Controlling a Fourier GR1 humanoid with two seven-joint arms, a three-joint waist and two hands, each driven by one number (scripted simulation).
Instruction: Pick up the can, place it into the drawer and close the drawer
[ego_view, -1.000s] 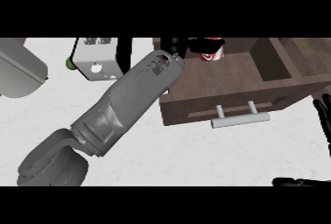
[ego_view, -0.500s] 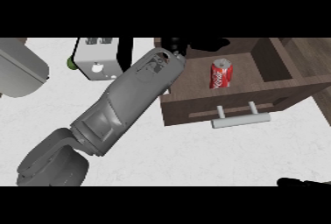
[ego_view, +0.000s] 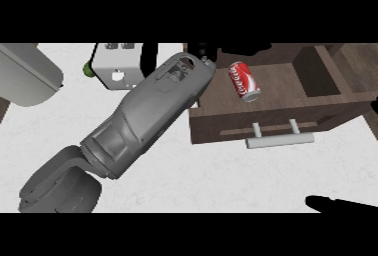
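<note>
The red can (ego_view: 244, 81) lies on its side inside the open wooden drawer (ego_view: 295, 90), toward the drawer's left part. My left forearm runs from the lower left up to the drawer's back left corner. My left hand (ego_view: 221, 49) shows there at the view's top edge, just above and left of the can, fingers spread and holding nothing. The drawer's silver handle (ego_view: 278, 136) faces me on its front panel. Only the straight black fingers of my right hand (ego_view: 339, 204) show, at the lower right edge, away from the drawer.
A white toaster (ego_view: 118, 70) stands on the counter left of my left forearm, with a small green thing (ego_view: 87, 70) at its left side. A large grey rounded vessel (ego_view: 26, 75) sits at the far left. White counter (ego_view: 221, 175) lies in front of the drawer.
A second ago my left hand held the can over the drawer's back. It has let go, and the can now lies in the drawer; the hand has drawn back to the top edge.
</note>
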